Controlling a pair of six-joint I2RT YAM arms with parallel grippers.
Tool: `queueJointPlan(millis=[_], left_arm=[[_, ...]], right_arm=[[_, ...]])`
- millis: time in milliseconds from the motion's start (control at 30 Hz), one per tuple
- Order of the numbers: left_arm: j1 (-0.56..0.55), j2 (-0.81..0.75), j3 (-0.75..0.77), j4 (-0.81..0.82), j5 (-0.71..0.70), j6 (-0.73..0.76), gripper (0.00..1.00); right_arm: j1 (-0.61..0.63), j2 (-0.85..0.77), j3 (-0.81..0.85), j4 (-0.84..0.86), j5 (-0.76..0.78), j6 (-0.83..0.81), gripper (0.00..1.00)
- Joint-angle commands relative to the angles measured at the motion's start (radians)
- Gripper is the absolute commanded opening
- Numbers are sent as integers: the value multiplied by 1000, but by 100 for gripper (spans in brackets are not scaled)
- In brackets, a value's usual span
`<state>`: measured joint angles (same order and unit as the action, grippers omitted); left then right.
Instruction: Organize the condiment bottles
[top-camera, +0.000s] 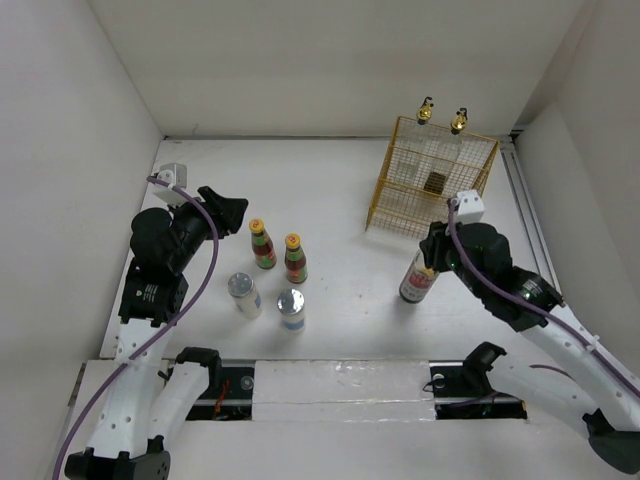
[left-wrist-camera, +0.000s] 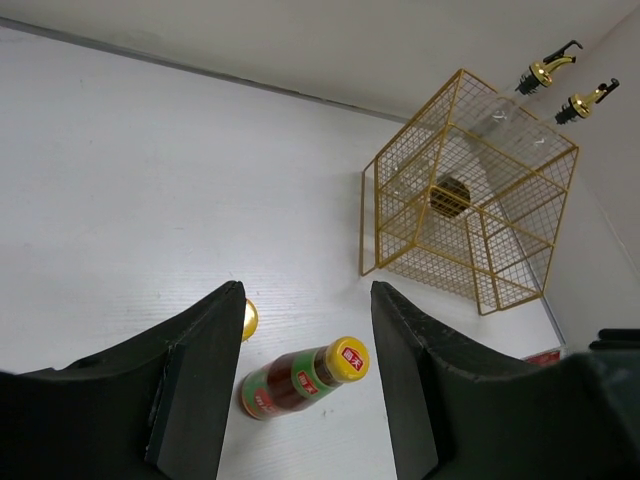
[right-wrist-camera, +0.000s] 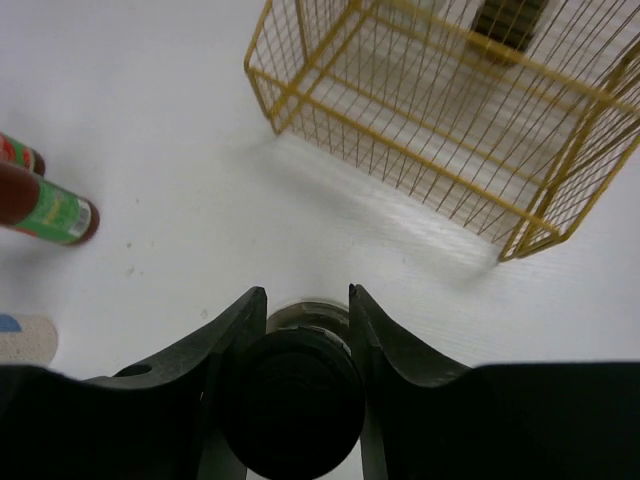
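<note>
A tall clear black-capped bottle (top-camera: 418, 278) with a red-white label stands right of centre, and my right gripper (top-camera: 432, 255) (right-wrist-camera: 305, 295) is shut on its black cap (right-wrist-camera: 293, 400). Two red-sauce bottles (top-camera: 262, 245) (top-camera: 295, 258) stand upright at centre left, with two silver-lidded jars (top-camera: 243, 293) (top-camera: 291, 308) in front of them. My left gripper (top-camera: 232, 212) (left-wrist-camera: 308, 290) hangs open to the upper left of them, holding nothing; one red-sauce bottle (left-wrist-camera: 300, 380) shows below its fingers. Two glass cruets with gold spouts (top-camera: 425, 110) (top-camera: 458, 122) stand at the back right, inside the basket.
A yellow wire basket (top-camera: 430, 180) (left-wrist-camera: 470, 190) (right-wrist-camera: 430, 110) sits at the back right, just beyond the black-capped bottle. White walls enclose the table on the left, back and right. A black rail runs along the near edge by the arm bases.
</note>
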<state>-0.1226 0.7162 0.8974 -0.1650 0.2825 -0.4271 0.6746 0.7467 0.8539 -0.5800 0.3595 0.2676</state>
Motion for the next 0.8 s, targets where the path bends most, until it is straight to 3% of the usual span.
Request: queueJointPlan(millis=[0,167,567,767], left_arm=[[5,-6,5,45,23,10,49],[5,-6,5,47,23,10,49],[5,-18,5,47,34,10,50],[5,-9,5,47,43,10,52]], right_arm=[[6,9,226,184,126,-48,0],[-82,164,465,242,210,-133,0],[-515,494,865,276,-42,-168,0],[-641,654,1043,266,-123,-168,0]])
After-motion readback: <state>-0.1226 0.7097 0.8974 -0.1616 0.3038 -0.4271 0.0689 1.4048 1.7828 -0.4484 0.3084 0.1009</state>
